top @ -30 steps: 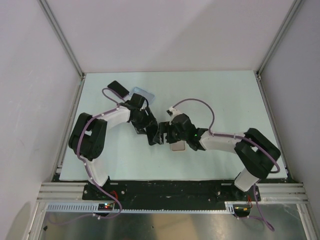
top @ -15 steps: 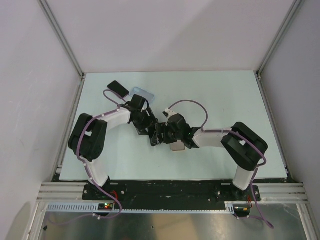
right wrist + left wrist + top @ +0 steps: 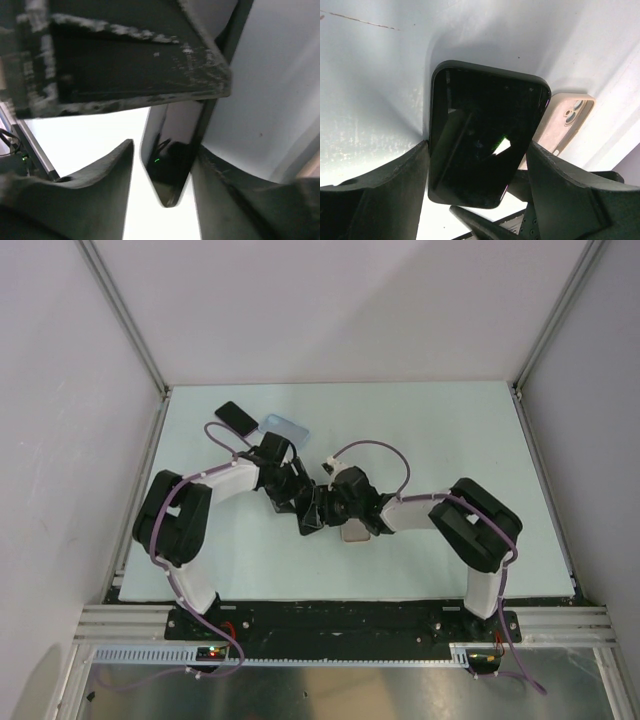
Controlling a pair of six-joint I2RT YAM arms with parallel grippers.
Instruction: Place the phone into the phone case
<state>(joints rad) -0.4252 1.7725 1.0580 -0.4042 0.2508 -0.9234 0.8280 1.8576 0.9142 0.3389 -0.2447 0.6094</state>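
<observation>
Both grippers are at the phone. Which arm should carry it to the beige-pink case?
Right, probably. The left gripper grips the phone by both edges, but the beige-pink case lies just by the right gripper.

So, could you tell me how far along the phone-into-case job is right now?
Done: the left end effector has the phone clamped. In hand: the right end effector straddles the phone's edge, seemingly for a regrasp; its grip is unclear. Left: the beige-pink phone case lies close by and looks empty, so seating the phone in it is still to do.
</observation>
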